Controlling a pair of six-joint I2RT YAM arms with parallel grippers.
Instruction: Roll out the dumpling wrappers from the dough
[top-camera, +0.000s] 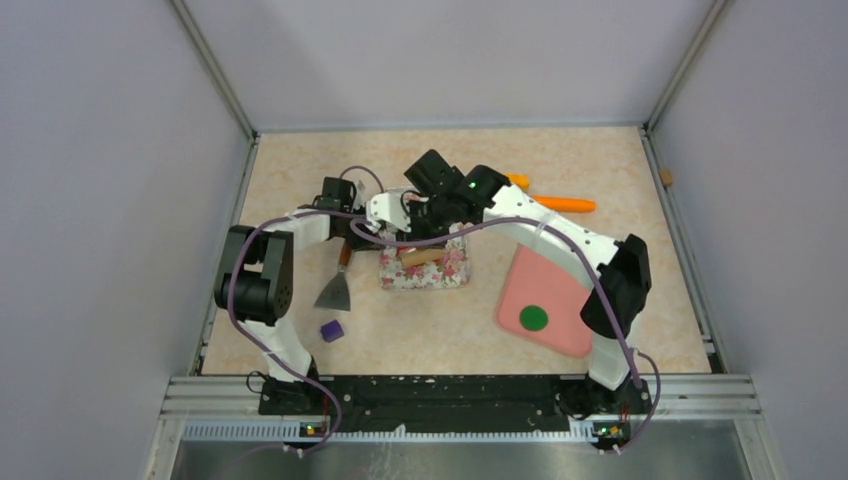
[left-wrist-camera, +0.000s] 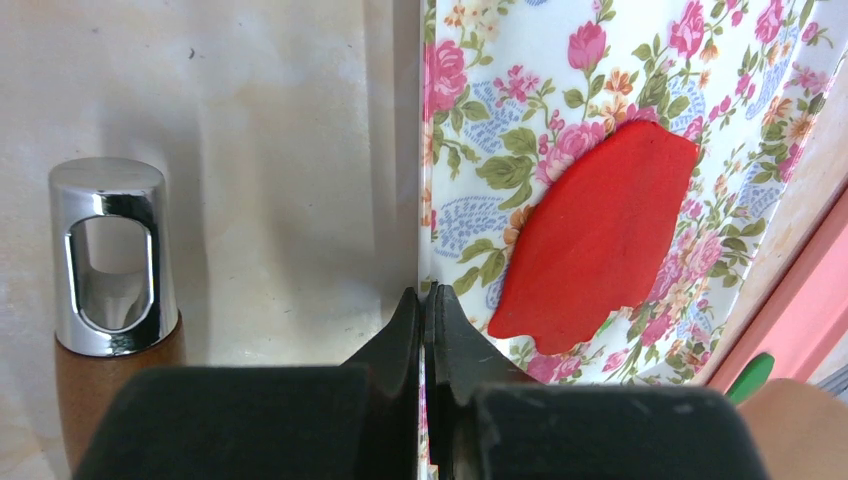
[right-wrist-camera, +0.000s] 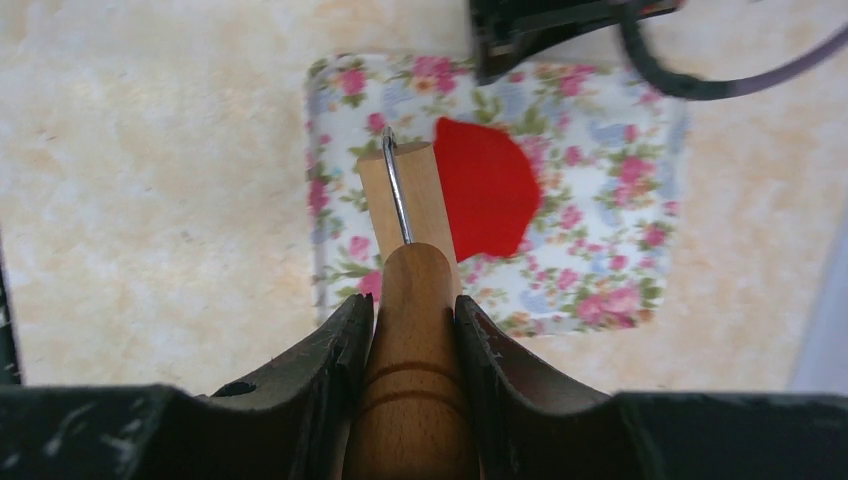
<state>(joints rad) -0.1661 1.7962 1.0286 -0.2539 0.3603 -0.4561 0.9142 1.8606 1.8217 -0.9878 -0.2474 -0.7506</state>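
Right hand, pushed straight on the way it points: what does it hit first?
The wooden roller in the right hand leads, likely onto the floral mat beside the red dough; depth unclear.
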